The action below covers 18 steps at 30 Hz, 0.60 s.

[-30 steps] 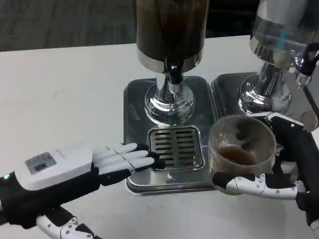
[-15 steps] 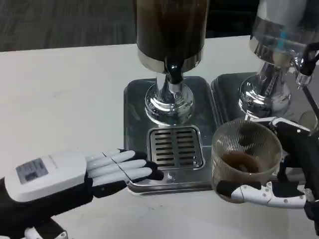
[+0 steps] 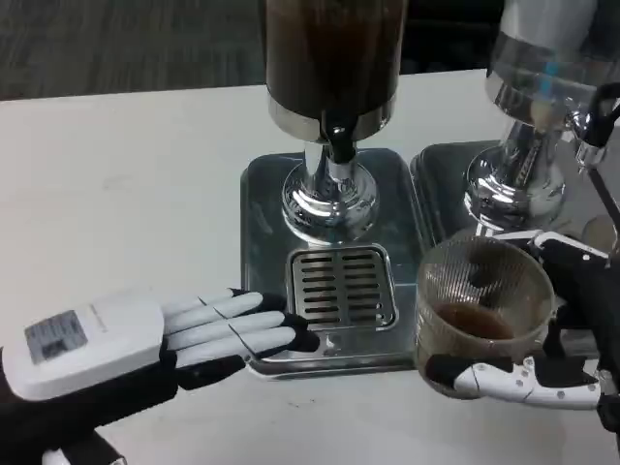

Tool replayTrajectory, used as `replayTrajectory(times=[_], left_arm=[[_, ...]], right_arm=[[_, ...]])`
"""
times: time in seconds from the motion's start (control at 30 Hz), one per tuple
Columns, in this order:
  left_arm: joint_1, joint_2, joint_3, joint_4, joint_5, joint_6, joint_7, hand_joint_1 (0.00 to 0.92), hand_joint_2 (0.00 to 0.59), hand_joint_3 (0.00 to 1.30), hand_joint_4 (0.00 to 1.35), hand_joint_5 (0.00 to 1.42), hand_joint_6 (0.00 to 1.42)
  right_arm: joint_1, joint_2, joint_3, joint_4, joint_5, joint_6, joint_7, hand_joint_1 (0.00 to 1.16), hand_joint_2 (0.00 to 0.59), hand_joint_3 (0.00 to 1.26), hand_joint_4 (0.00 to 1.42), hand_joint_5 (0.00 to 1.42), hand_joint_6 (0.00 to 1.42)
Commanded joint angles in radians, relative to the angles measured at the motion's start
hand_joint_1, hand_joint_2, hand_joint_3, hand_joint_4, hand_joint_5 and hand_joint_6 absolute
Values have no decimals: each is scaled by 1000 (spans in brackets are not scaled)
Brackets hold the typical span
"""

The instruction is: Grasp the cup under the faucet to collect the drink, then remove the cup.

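Coffee-dark drink [image 3: 475, 322] sits low in the ribbed glass cup [image 3: 482, 310], which the right robot hand [image 3: 557, 329] grips from the side, white and black fingers [image 3: 504, 376] wrapped around the lower wall of the cup. The cup is upright, off to the right of the drip grate [image 3: 343, 286] and over the front right edge of the steel tray [image 3: 266, 194], away from the faucet [image 3: 339, 143] rather than beneath it. That faucet, a short black spout, juts from the base of the dark-filled dispenser [image 3: 332, 58], whose chrome pedestal [image 3: 329, 201] stands on the tray behind the grate. The left robot hand [image 3: 165, 334] lies low over the white bench [image 3: 126, 184] with its fingers stretched flat and close together, holding nothing; the fingertips [image 3: 291, 334] reach the tray's front left corner, just beside the grate (whether they touch the metal is hard to tell). A second dispenser [image 3: 542, 68] with a clear body stands on its own tray [image 3: 436, 184] at the right, behind the cup.
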<state>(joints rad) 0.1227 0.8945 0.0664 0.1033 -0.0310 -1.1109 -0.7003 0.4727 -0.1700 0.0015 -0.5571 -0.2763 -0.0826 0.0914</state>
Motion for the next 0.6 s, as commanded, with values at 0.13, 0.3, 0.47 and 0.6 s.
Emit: replayTrajectory(times=[0.13,0.3,0.47,0.6], left_arm=[[14,18,16,-10,-4,-16,23,0,34,64,0,0,15],[19,20,16,-13,-4,-14,29,0,34,64,0,0,12],[24,19,22,-18,3,-21,33,0,36,64,0,0,10],[28,20,28,-28,12,-26,37,0,38,64,0,0,9]], right_arm=[[-4,-1,-13,-31,30,-16,6,1162,137,994,1060,1205,1386],[-6,0,-13,-33,31,-15,8,1162,137,994,1061,1205,1386],[-5,1,-12,-38,31,-12,11,1162,137,1001,1062,1205,1386],[-2,3,-13,-44,31,-10,13,1162,137,1003,1062,1205,1385]])
